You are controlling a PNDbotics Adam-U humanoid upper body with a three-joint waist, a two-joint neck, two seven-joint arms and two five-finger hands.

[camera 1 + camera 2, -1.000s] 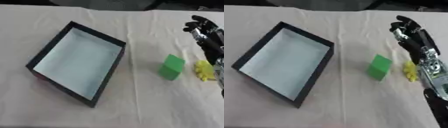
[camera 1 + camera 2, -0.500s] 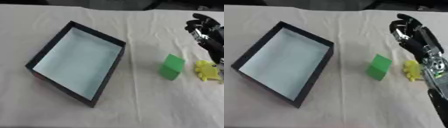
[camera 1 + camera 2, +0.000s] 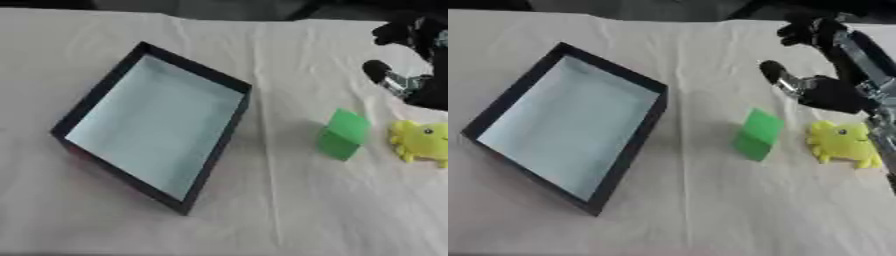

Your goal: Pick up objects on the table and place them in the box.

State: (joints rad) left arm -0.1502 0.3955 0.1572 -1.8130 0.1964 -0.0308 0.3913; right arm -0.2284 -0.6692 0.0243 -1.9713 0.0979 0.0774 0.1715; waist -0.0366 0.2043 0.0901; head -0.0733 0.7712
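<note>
Green block (image 3: pixel 756 133) stands free on the table (image 3: pixel 710 200); lower the open, empty right robot hand (image 3: pixel 820 90) squarely over it, avoiding the yellow toy (image 3: pixel 842 143)

Two head cameras, side by side, facing down at the table (image 3: pixel 262 220). Both share the box (image 3: pixel 105 92) and green block (image 3: pixel 756 134).

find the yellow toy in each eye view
Left eye view: yellow toy at the right edge, mid-height, partly cut off.
Right eye view: it sits partly hidden, in from the right edge, below the right hand.
Shared landmark: the green block lies just left of it in both.
</note>
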